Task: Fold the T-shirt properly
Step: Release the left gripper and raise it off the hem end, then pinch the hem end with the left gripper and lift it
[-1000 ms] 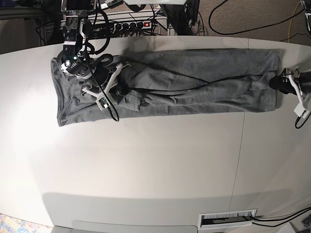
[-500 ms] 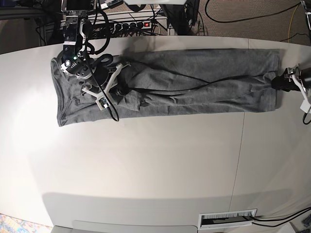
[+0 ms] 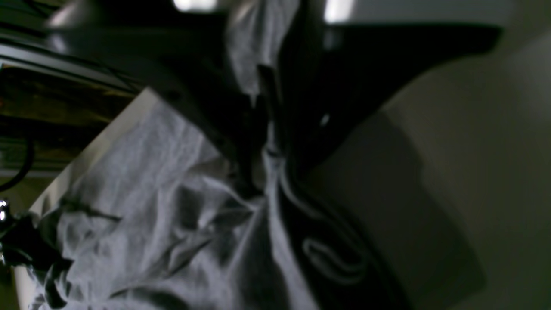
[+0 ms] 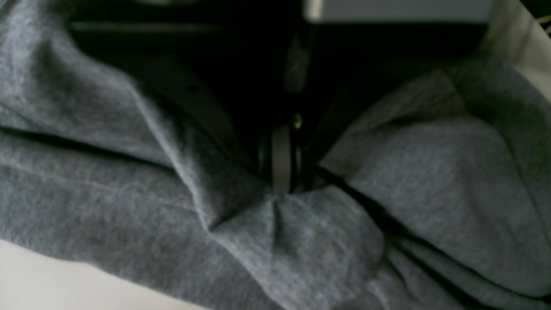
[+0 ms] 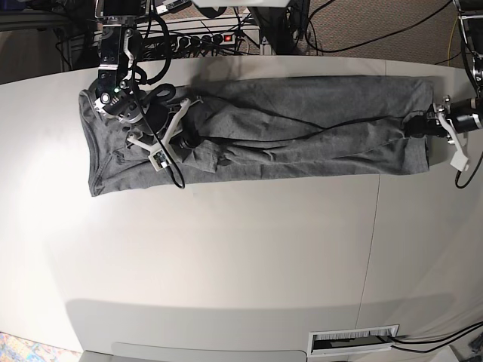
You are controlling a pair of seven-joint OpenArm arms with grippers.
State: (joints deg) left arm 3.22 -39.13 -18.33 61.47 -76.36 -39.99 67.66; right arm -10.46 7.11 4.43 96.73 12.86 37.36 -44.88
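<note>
Base view: grey T-shirt (image 5: 264,128) lies stretched long across the counter (image 5: 226,249). Wrist views add grip detail: left gripper (image 3: 269,142) jaws pinch its hem edge; right gripper (image 4: 282,172) jaws closed on bunched cloth.

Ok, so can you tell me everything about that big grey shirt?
The T-shirt is plain heather-grey, soft and knitted-looking, with no print. It lies stretched in a long, wrinkled band across the far side of the pale table. The right gripper pinches a fold near one end, and the left gripper pinches the edge at the other end, where a stitched hem shows.
</note>
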